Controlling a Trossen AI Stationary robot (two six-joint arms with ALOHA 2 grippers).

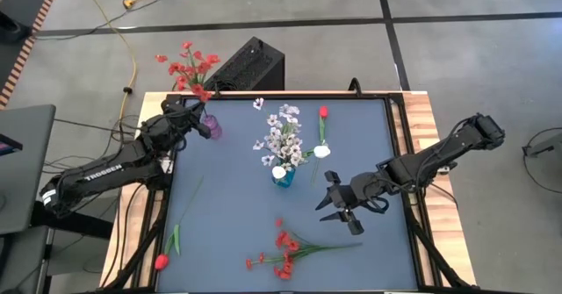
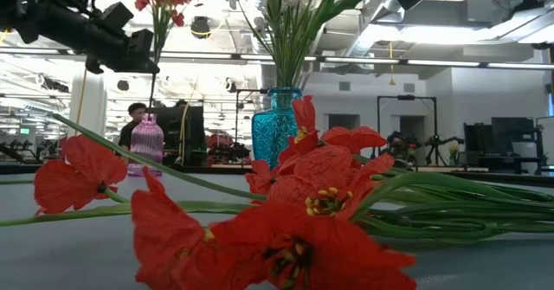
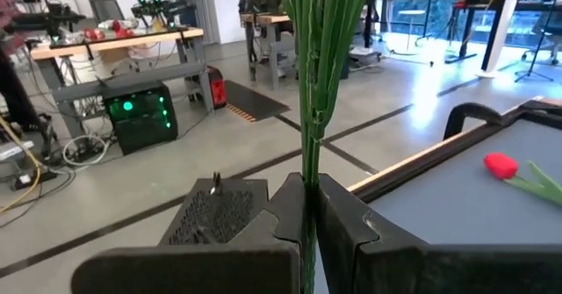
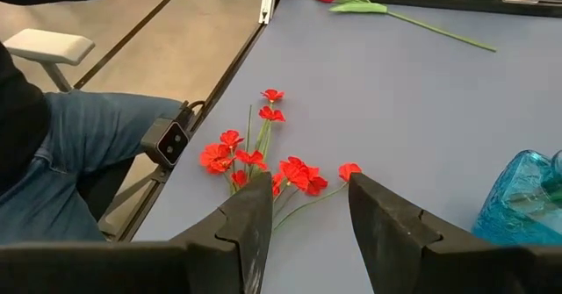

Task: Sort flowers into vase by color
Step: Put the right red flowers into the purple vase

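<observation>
My left gripper [image 1: 203, 119] is at the table's far left corner, shut on a spray of red flowers [image 1: 189, 69] that stands over a pink vase [image 1: 212, 127]. A blue vase [image 1: 283, 176] at mid-table holds white flowers [image 1: 283, 140]. A second red spray [image 1: 285, 251] lies flat near the front edge. My right gripper [image 1: 324, 192] hovers open above the table, right of the blue vase, and in its wrist view the lying red spray [image 4: 263, 161] shows beyond its fingers. My left gripper pinches the spray's bunched green stems [image 3: 308, 167] between its two fingers, below the blooms. The fingers reach in level and lie across the stems. The spray stands upright, blooms above the gripper, and its stems [image 2: 153, 87] run down to the pink vase's mouth [image 2: 147, 117].
A red tulip [image 1: 162, 261] lies at the front left corner, its stem pointing toward the far edge. Another red tulip [image 1: 323, 111] and a white bloom [image 1: 322, 151] lie right of the blue vase. A small white bloom [image 1: 258, 103] stands out from the blue vase's bunch.
</observation>
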